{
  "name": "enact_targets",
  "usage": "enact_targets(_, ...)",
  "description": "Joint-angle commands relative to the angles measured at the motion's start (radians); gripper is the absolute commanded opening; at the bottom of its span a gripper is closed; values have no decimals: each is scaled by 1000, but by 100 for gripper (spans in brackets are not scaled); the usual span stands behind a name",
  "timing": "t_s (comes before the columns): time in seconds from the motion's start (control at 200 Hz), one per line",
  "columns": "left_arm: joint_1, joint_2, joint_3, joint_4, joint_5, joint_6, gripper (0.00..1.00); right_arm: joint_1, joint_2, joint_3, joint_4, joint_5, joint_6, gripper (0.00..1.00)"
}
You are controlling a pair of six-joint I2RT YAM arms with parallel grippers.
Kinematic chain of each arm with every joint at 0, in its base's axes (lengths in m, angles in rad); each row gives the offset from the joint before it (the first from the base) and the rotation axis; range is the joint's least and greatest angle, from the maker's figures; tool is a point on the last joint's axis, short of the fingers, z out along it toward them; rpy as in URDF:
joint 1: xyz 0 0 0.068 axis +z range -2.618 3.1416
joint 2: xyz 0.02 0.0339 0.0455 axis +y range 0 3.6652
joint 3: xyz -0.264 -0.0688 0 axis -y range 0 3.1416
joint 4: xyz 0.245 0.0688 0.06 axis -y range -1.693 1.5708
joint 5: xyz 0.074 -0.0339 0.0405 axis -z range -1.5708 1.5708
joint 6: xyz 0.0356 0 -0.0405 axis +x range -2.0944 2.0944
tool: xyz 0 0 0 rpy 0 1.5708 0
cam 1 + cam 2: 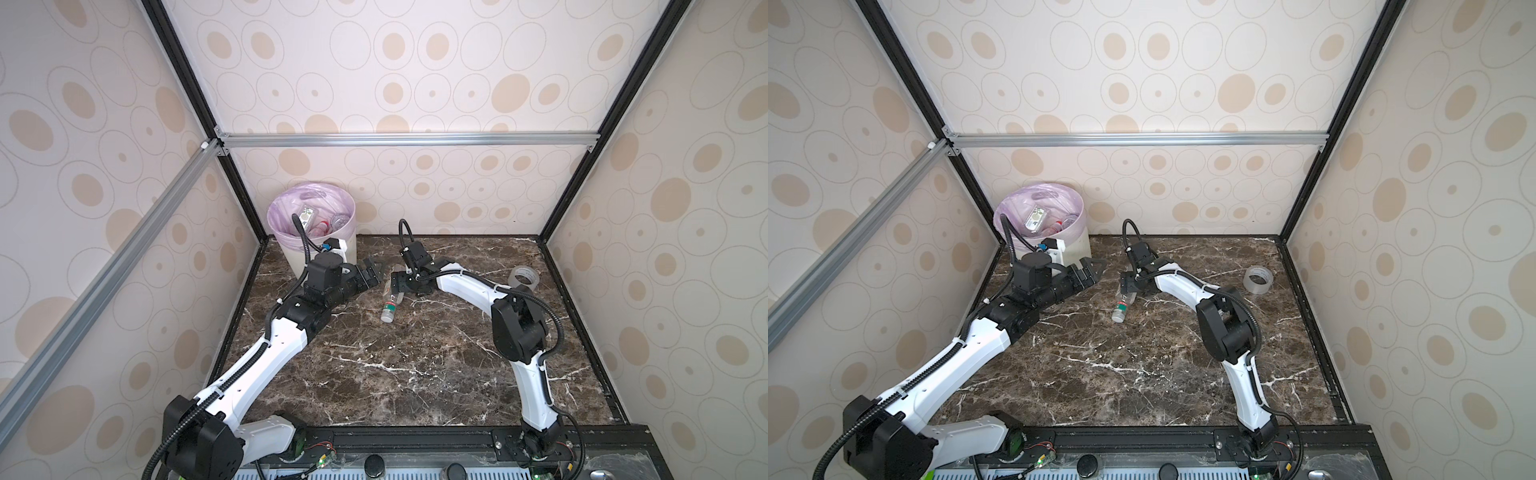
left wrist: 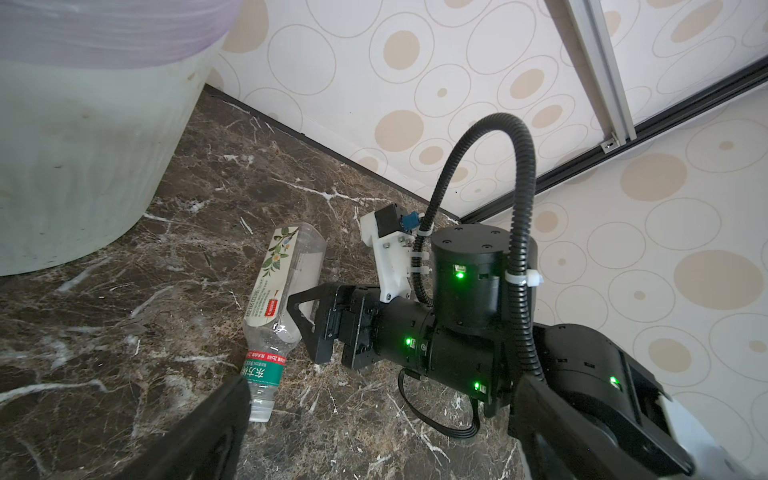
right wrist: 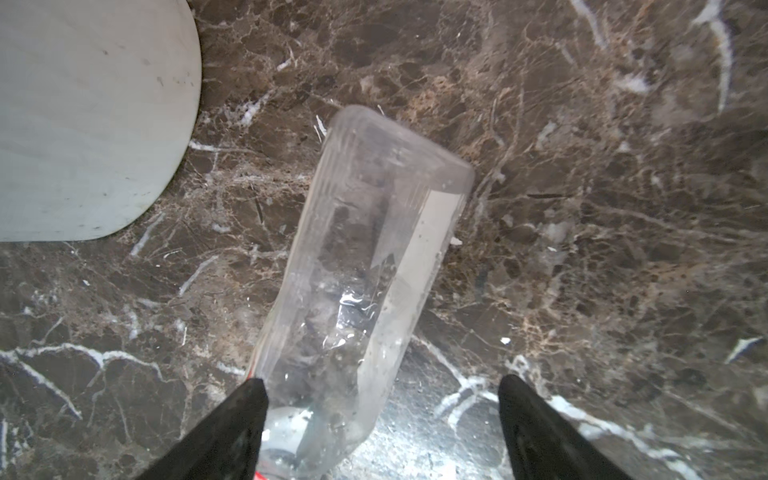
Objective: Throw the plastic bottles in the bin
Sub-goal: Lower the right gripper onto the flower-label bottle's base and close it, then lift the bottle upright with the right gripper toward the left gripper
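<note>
While one clear bottle (image 1: 391, 299) with a green neck band and a white cap lies on its side on the marbled bench (image 1: 415, 365), cap toward the near edge, the right gripper (image 1: 395, 283) sits low over its body, just above the band. Its jaws are released. In the right wrist view they stand wide, the bottle between them, close by one finger (image 3: 232, 424); contact cannot be told, and there is a clear gap to the other. The left gripper (image 1: 374, 272) hovers well above the bottle's height on the bin side, jaws spread, nothing in them. The bin (image 1: 289, 253), off-white with a pink-lilac liner, stands at the far left corner of the bench. Several bottles (image 1: 309, 216) lie inside, one with a flowered white label. A clear tape roll (image 1: 523, 280) sits near the right edge, well apart.
</note>
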Motion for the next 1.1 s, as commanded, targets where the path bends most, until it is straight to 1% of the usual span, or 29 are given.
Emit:
enact_targets(0.0,-8,-11,-8,4,-1,-7,99,2,29,26,-4,-54,28,91)
enact_targets(0.125,-6,-19,-20,-1,-5,-11,99,1,41,51,-10,-87,36,92)
enact_targets(0.34,0,-26,-30,3,-1,-22,99,16,61,86,-18,-94,41,93)
enact_targets(0.475,11,-40,-33,4,1,-27,99,32,94,128,-42,-84,39,93)
enact_targets(0.675,42,-73,-56,-1,13,-33,99,40,171,222,-129,-21,39,94)
enact_targets(0.775,50,-87,-68,-6,14,-33,99,40,196,247,-141,-13,31,93)
enact_targets(0.845,55,-94,-81,-4,16,-37,99,40,211,259,-141,-18,29,88)
enact_targets(0.93,58,-99,-90,3,23,-42,99,40,221,265,-137,-20,25,80)
enact_targets(1.045,60,-102,-97,6,25,-45,99,39,217,260,-127,-34,19,60)
enact_targets(1.095,61,-102,-97,7,24,-45,99,37,203,248,-116,-44,15,54)
